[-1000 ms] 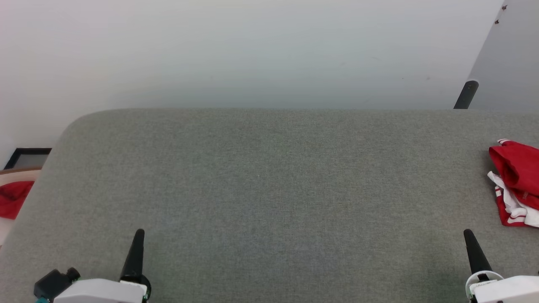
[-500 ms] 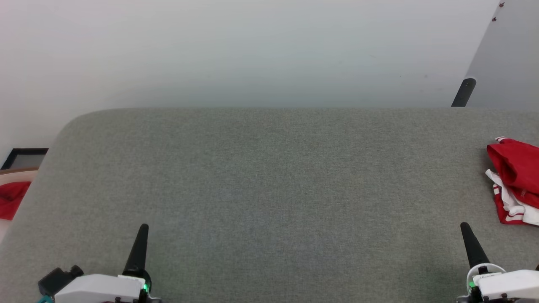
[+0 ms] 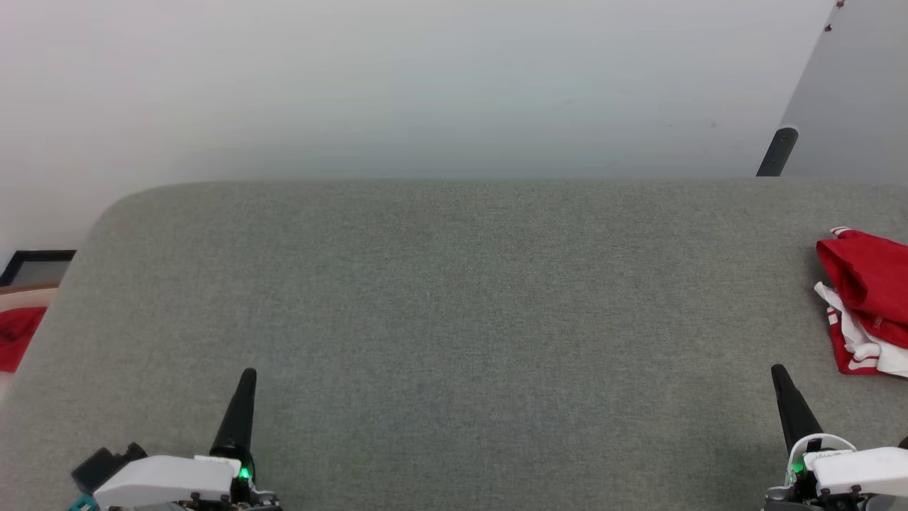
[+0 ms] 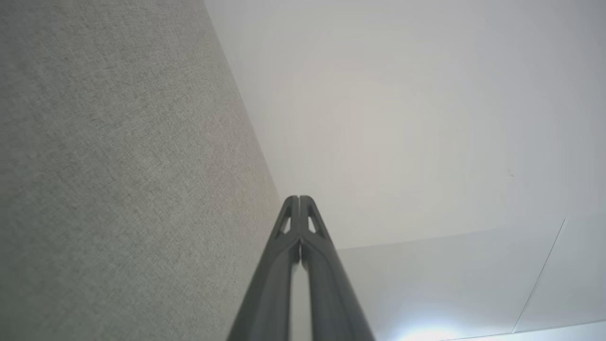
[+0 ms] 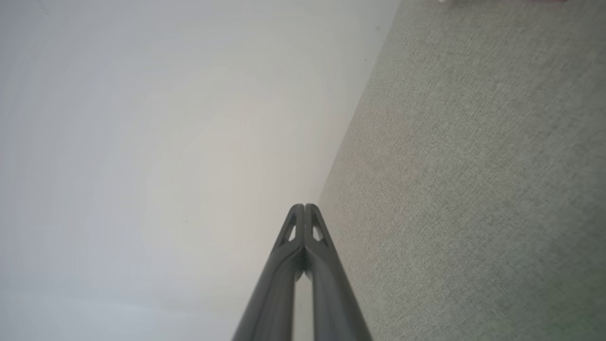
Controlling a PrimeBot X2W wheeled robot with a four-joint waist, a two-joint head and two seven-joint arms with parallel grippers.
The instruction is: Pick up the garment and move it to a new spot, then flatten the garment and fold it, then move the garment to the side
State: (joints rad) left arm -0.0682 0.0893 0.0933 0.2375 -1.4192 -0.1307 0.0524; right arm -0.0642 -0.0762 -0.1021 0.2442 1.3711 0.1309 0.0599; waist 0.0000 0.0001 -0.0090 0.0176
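The garment (image 3: pixel 867 291), red with white and striped trim, lies bunched at the right edge of the grey fabric surface (image 3: pixel 454 298), partly cut off by the picture's edge. My right gripper (image 3: pixel 779 371) is shut and empty, low at the right, a short way in front of the garment and to its left. My left gripper (image 3: pixel 248 374) is shut and empty at the lower left, far from the garment. In the left wrist view the left gripper (image 4: pixel 299 199) has its tips pressed together. The right gripper (image 5: pixel 304 207) looks the same in its own wrist view.
A plain red cloth bunch (image 3: pixel 18 337) lies off the surface's left edge, beside a dark frame (image 3: pixel 39 266). A dark post (image 3: pixel 774 150) stands behind the far right corner. A pale wall rises behind the surface.
Both grippers have crept a little forward, up the head view. The picture has shifted slightly left and up, so the camera has moved. The garment lies as before.
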